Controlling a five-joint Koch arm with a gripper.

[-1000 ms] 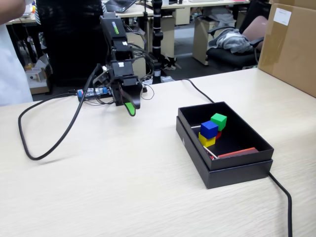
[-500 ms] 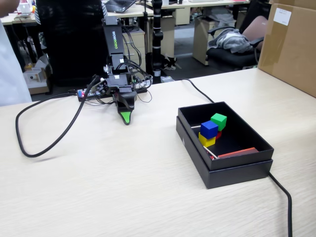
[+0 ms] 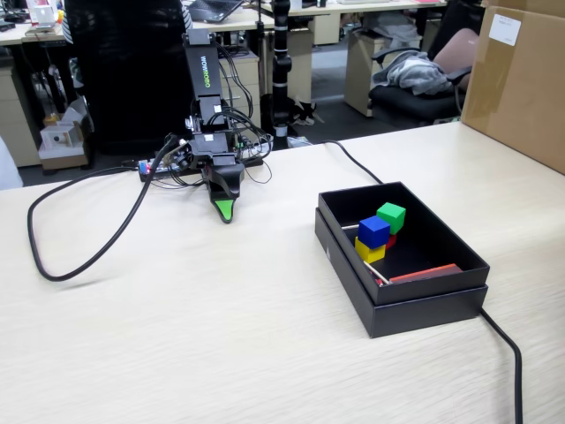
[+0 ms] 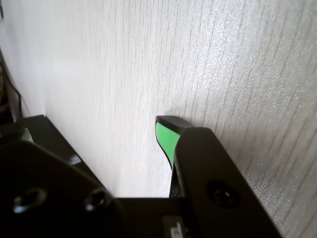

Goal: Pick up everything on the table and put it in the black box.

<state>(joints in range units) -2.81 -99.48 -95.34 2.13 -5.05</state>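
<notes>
The black box (image 3: 422,309) stands on the right of the light wood table in the fixed view. Inside it lie a blue cube (image 3: 373,230), a green cube (image 3: 391,215), a yellow cube (image 3: 369,252), a bit of a red piece (image 3: 391,240) and a flat red strip (image 3: 425,273). My gripper (image 3: 226,210) hangs folded at the arm's base, far left of the box, with its tip down at the table. In the wrist view the gripper (image 4: 96,130) has green-padded jaws standing apart with only bare table between them.
A black cable (image 3: 53,265) loops over the table's left side. Another cable (image 3: 508,344) runs off from behind the box to the front right. A cardboard box (image 3: 521,79) stands at the far right. Office chairs and desks are behind the table.
</notes>
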